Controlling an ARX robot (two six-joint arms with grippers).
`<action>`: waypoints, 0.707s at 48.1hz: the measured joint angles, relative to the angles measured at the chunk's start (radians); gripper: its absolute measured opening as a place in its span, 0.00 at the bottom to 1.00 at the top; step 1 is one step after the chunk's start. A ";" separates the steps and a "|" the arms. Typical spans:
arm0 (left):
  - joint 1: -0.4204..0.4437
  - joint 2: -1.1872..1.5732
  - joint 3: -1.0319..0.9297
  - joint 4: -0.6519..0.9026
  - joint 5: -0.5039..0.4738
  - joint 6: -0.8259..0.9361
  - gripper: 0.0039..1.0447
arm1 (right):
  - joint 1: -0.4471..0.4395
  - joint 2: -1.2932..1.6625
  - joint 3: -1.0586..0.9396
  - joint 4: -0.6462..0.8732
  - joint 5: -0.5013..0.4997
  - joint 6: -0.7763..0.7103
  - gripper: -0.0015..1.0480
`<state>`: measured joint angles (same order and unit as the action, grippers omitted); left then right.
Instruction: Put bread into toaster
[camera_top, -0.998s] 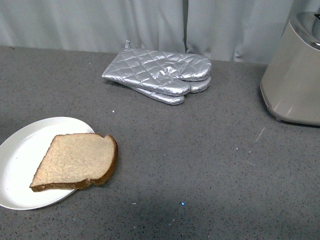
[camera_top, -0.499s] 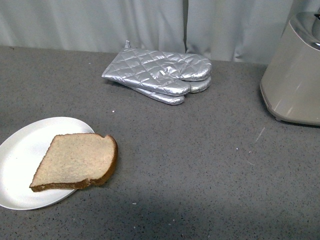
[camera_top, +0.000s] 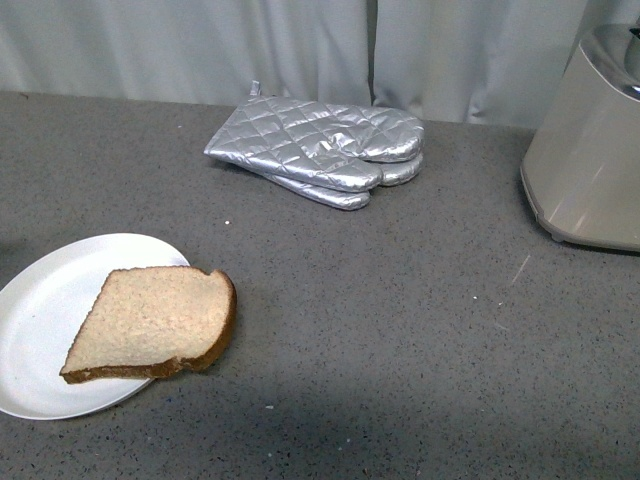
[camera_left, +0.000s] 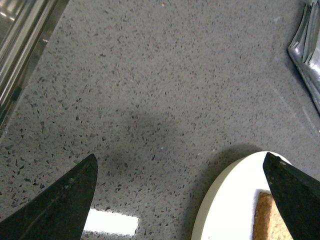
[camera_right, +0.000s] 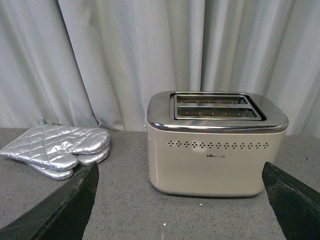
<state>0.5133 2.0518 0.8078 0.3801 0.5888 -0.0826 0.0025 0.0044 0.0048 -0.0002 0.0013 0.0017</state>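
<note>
The bread, a flat tan slice with a dark crust, lies on the right side of a round white plate at the front left of the counter. Its corner shows in the left wrist view. The beige toaster with a silver top stands at the far right; in the right wrist view its two top slots face up. My left gripper is open above the counter at the plate's edge. My right gripper is open and empty, facing the toaster. Neither arm shows in the front view.
Two quilted silver oven mitts lie stacked at the back middle of the grey speckled counter; they also show in the right wrist view. White curtains hang behind. A metal edge shows in the left wrist view.
</note>
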 joint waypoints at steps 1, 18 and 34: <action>0.000 0.002 0.000 -0.003 0.000 0.008 0.94 | 0.000 0.000 0.000 0.000 0.000 0.000 0.91; -0.018 0.077 0.028 -0.089 0.058 0.120 0.94 | 0.000 0.000 0.000 0.000 0.000 0.000 0.91; -0.037 0.091 0.069 -0.227 0.162 0.214 0.94 | 0.000 0.000 0.000 0.000 0.000 0.000 0.91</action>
<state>0.4763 2.1426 0.8764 0.1532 0.7509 0.1314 0.0025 0.0044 0.0048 -0.0002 0.0013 0.0017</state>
